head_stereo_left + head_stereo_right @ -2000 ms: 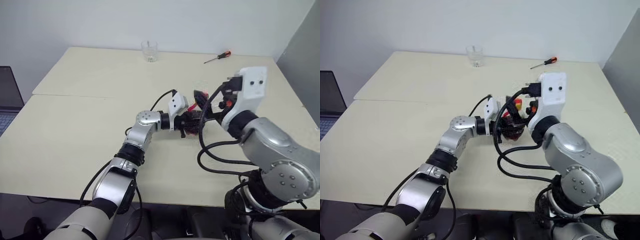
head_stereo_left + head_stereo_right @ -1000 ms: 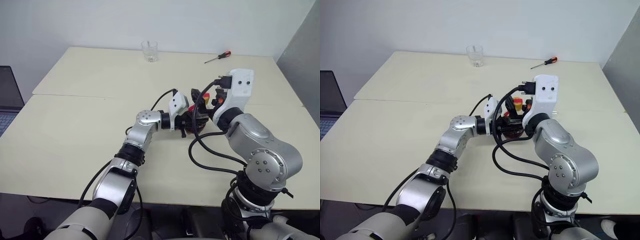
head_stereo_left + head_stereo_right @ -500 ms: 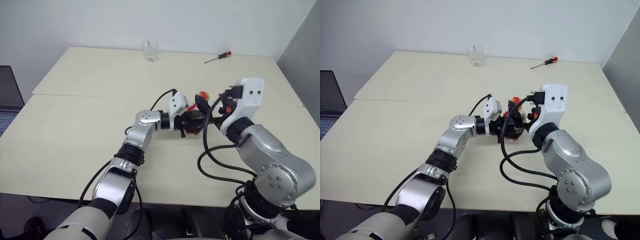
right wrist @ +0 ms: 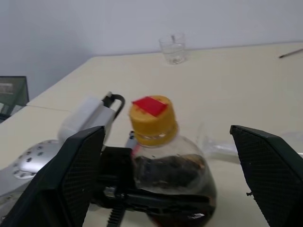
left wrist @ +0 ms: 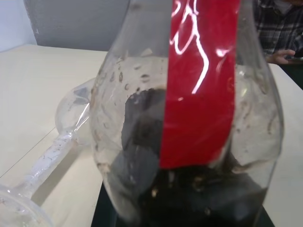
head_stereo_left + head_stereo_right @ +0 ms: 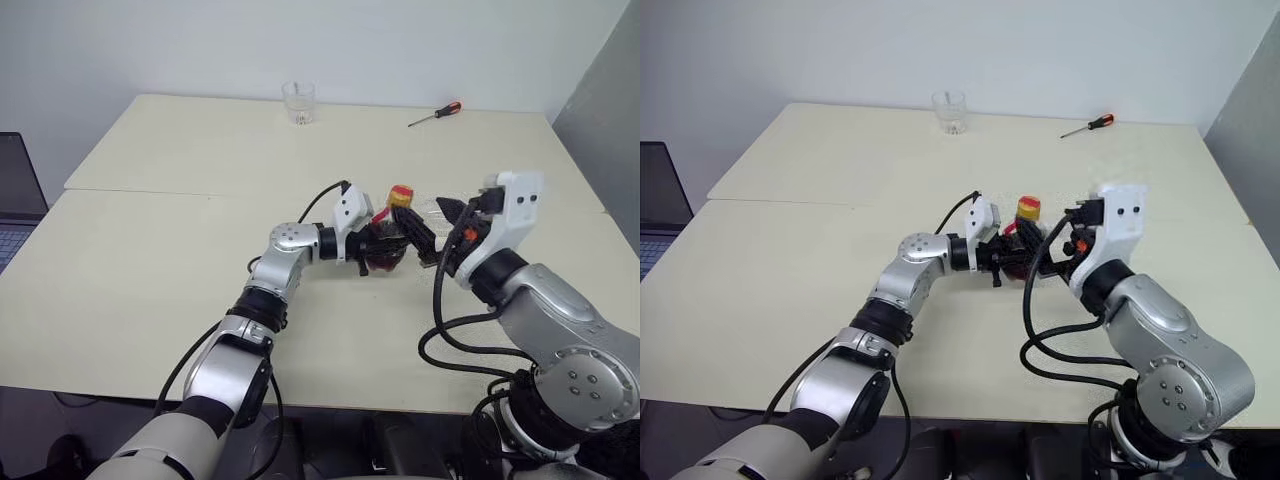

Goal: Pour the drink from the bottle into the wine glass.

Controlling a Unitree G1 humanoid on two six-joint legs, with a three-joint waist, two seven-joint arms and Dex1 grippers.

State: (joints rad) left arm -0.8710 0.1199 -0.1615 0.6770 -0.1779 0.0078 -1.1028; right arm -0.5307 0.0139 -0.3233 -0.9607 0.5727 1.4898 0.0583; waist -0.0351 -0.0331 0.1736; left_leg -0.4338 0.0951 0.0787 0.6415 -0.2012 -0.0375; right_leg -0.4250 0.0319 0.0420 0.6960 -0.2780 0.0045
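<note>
Bottle [image 4: 168, 177] upright, clamped round its bulbous body by left gripper [image 6: 372, 248], fingers closed tight on it, gripper pointing level toward the right arm. Yellow cap [image 4: 152, 118] with red top on, sitting above the grip. Drink [image 5: 199, 198] dark, pooled in the lower part of the body; red label [image 5: 201, 80] running up the side facing the left wrist. Right gripper [image 4: 170, 184] just short of the bottle on the far side from the left gripper, fingers spread wide either side of it, holding nothing, clear gap to the plastic. Wine glass [image 5: 57, 146] lying on its side on the worktop [image 6: 180, 260], just beyond the bottle from the left gripper, foot and stem nearer, bowl behind the bottle; contact with bottle not resolvable. Tumbler [image 6: 299, 102] upright, well apart from both grippers, near the worktop's far edge. Screwdriver [image 6: 434, 114] flat near the far edge too, well beyond the right gripper. Laptop [image 6: 15, 205] off past the worktop's edge on the left arm's side. Person's hand [image 5: 279, 56] and plaid sleeve beyond the worktop.
</note>
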